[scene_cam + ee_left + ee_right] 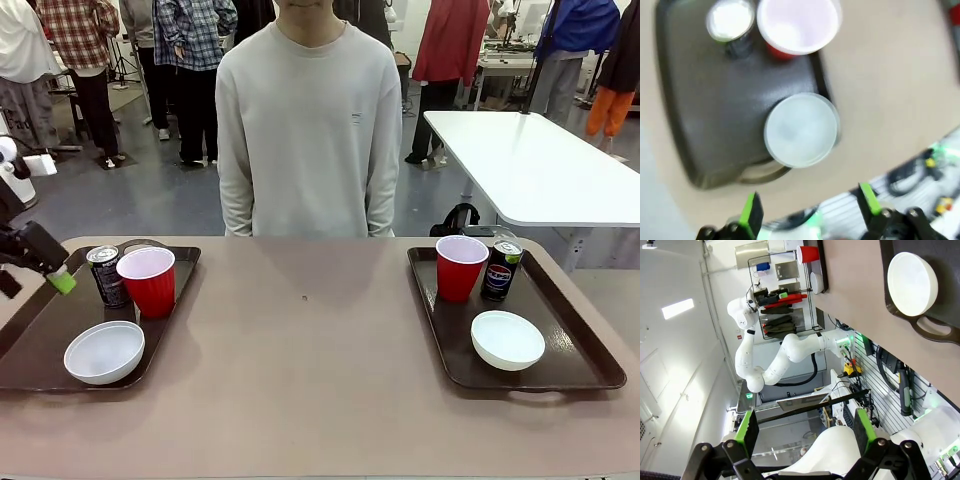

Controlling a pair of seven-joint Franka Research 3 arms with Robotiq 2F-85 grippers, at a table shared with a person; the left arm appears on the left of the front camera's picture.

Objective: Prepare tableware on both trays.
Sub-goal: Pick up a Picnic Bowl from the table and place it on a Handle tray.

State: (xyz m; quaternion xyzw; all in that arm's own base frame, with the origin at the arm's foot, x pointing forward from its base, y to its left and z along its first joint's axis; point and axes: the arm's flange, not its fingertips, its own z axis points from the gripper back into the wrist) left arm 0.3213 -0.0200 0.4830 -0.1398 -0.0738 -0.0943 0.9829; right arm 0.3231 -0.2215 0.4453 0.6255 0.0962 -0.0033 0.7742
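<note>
1. Nearest, lower left: white bowl (104,351) on the left tray (40,345), with black-green can (105,275) and red cup (148,280) behind; likely a finished setting.
2. Right tray (570,345) mirrors it: bowl (507,339), cup (460,267), Pepsi can (501,270).
3. Count: two trays, bowls, cups, cans.
4. Left gripper (810,210), right gripper (802,432): jaws apart, empty.

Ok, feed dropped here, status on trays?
Both tools open, empty: left tool, right tool. Each tray holds cup, can, bowl. Nothing in the way.
</note>
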